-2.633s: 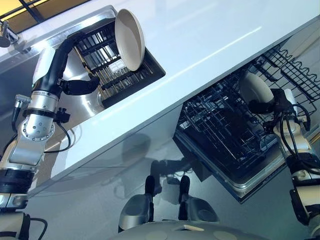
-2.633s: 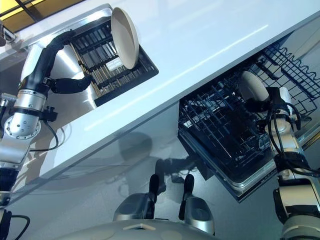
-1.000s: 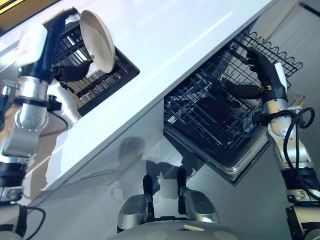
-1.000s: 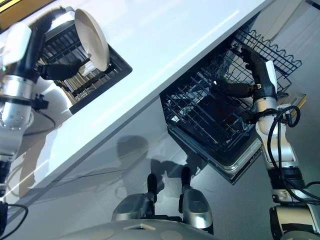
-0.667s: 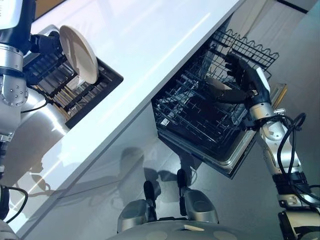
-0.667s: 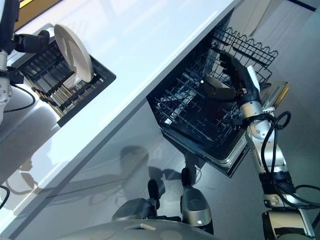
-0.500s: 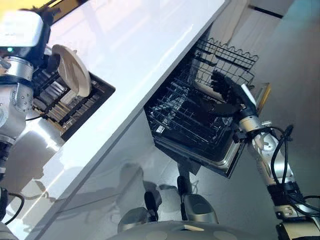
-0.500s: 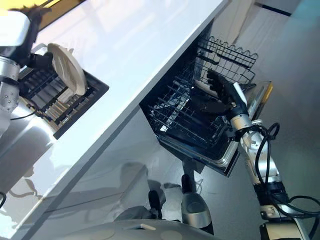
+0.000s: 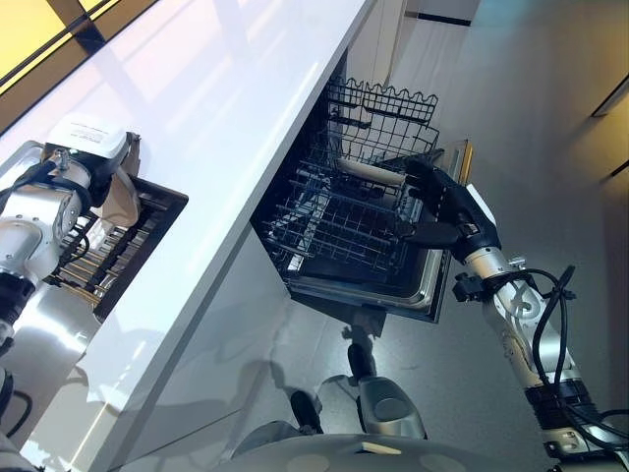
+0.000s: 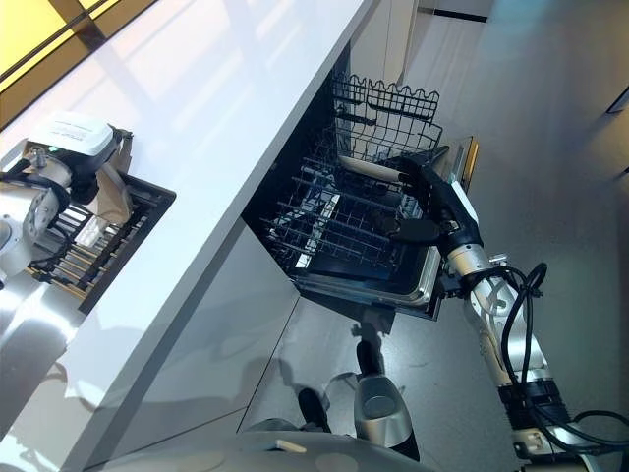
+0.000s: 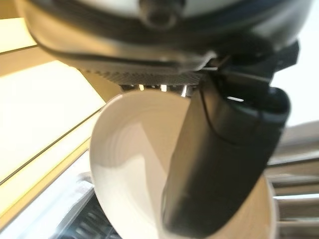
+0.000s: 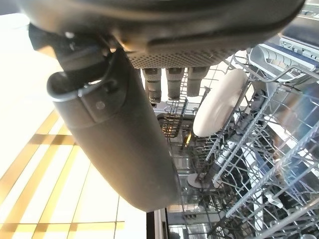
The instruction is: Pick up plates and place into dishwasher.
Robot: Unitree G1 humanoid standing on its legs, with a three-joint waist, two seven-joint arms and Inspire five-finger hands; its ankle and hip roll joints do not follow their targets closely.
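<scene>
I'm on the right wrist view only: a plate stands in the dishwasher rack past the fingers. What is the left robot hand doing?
Observer: The left robot hand is open around a second plate, thumb across its face.
Operator: Where is that plate?
Observer: In the sink rack, at the left end of the counter.
Operator: And my right robot hand, seen from the head?
Observer: The right robot hand is open, fingers straight, at the outer edge of the pulled-out dishwasher rack, beside the racked plate.
</scene>
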